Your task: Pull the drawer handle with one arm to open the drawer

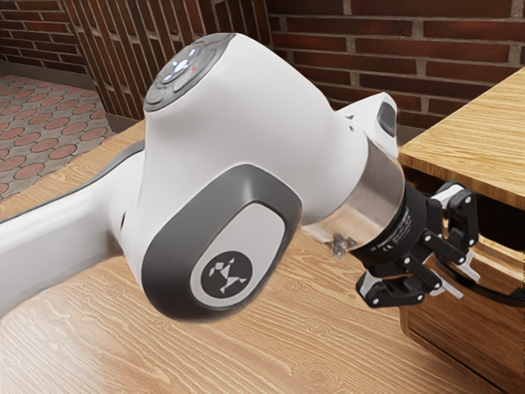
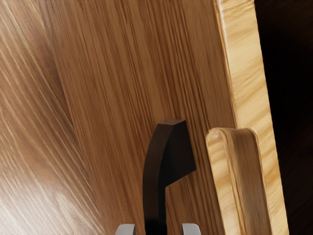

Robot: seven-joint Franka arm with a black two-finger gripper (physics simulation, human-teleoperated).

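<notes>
The drawer (image 2: 137,73) and table (image 1: 246,353) are grained wood, the handle (image 2: 164,166) matt black, the arm (image 1: 246,107) glossy white plastic.

White arm (image 1: 246,123), grey joint cap (image 1: 176,238) with logo (image 1: 227,273), silver wrist ring (image 1: 373,193), black pincer (image 1: 455,271).

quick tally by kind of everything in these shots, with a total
robot arm: 1
gripper: 1
wooden cabinet: 1
drawer: 1
black handle: 1
wooden table: 1
total: 6
</notes>
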